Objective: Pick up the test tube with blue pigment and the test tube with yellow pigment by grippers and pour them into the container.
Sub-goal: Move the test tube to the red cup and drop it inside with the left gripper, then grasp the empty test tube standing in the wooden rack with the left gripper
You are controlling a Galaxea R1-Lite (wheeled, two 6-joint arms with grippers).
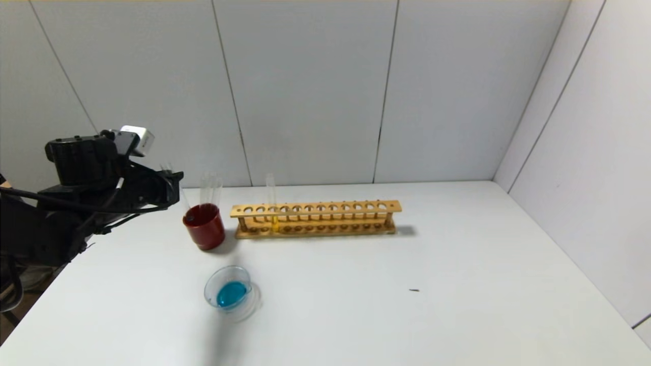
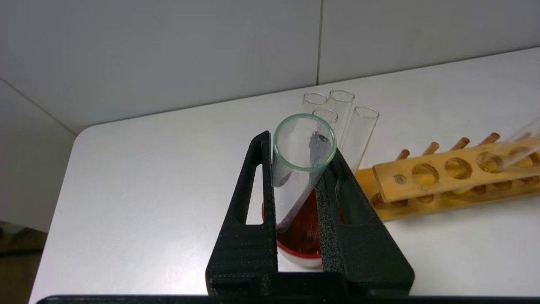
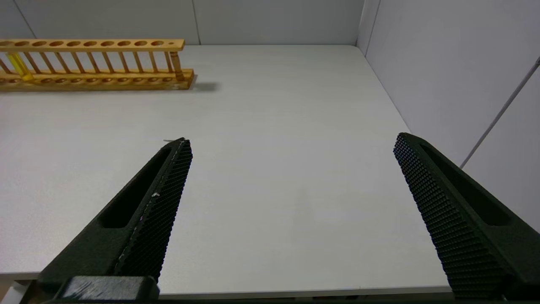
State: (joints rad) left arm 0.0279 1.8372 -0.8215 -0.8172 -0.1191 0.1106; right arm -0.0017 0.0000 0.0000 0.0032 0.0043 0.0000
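Note:
My left gripper (image 2: 300, 145) (image 1: 172, 187) is shut on a clear test tube (image 2: 291, 190) that is empty but for a dark smear near its mouth. The tube hangs tilted over the dark red cup (image 2: 301, 242) (image 1: 204, 227). No tube in view holds blue pigment. The test tube with yellow pigment (image 1: 273, 206) (image 3: 19, 65) stands upright near the left end of the wooden rack (image 1: 315, 218) (image 3: 97, 63). The container (image 1: 212, 280), a shallow clear dish in front of the cup, holds a pool of blue liquid (image 1: 231, 294). My right gripper (image 3: 291, 141) stands open over bare table.
Several colourless tubes (image 2: 342, 114) (image 1: 211, 189) stand in the red cup, just beyond the held tube. The rack (image 2: 447, 169) lies right of the cup. Walls close the table at the back and right. A small dark speck (image 1: 414, 290) lies on the table.

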